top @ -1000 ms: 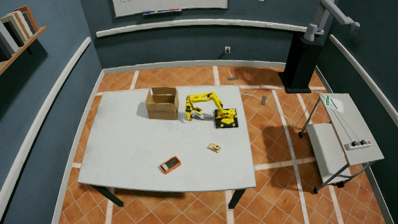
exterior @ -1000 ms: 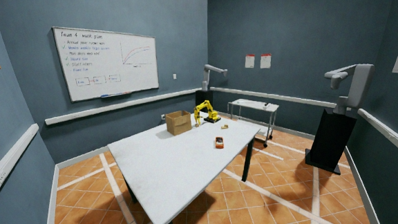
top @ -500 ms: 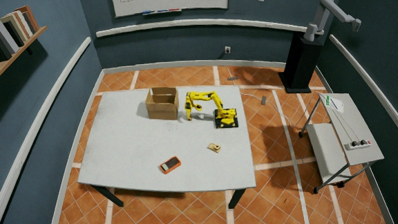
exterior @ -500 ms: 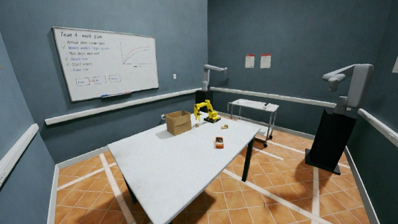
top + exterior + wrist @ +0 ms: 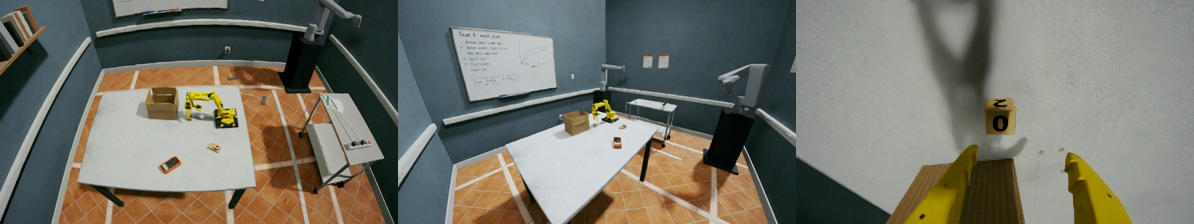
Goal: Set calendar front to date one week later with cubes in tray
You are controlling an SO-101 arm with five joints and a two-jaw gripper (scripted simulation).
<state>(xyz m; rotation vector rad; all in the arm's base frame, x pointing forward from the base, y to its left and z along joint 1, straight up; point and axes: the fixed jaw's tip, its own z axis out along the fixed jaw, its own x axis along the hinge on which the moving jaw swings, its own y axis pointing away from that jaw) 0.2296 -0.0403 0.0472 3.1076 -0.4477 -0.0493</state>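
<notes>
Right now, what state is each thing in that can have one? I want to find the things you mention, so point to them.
Fingers: open, nothing between them.
Digit cube point(image 5: 189, 119) point(image 5: 595, 125) point(image 5: 1000, 117): on the table, out of the tray, 0 and 2 faces showing.
Calendar tray point(image 5: 212, 148) point(image 5: 621, 126): on the table; contents too small to tell.
Cardboard box point(image 5: 163, 112) point(image 5: 577, 124): upright, open-topped.
Orange handheld device point(image 5: 170, 164) point(image 5: 617, 142): lying flat; power unclear.

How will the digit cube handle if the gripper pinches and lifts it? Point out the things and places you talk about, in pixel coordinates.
The digit cube point(image 5: 189, 119) point(image 5: 595, 125) point(image 5: 1000, 120) looks wooden, so probably stiff and light. Its flat faces should suit a pinch and make rolling unlikely. A low, off-centre nudge would more likely slide or twist it than tip it, given its squat shape.
</notes>
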